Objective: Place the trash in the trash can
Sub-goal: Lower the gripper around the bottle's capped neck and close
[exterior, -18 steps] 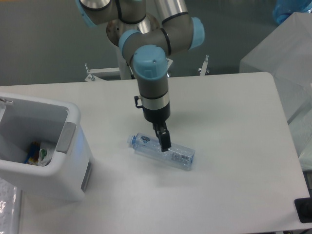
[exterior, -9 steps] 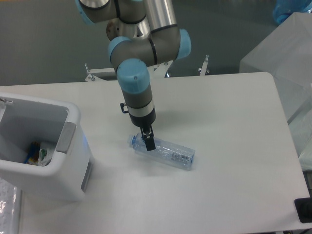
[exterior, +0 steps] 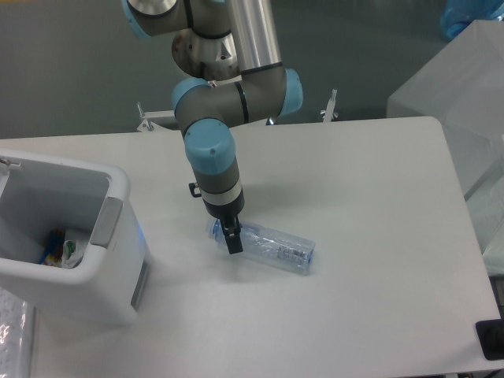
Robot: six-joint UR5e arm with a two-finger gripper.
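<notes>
While gripper (exterior: pixel 232 240) hangs low over cap end of bottle (exterior: pixel 264 246), finger spread unreadable — dark tips seen edge-on as one narrow blade, no gap visible, grasp not confirmed. Bottle lies flat on table (exterior: pixel 378 205), long axis running from cap at upper left, just under fingers, to base at lower right; most of body lies right of tips. Trash can (exterior: pixel 67 236) stands well apart to left — white wrapper (exterior: pixel 72 249) already inside. Judgement: pinch must close across neck, perpendicular to long axis.
</notes>
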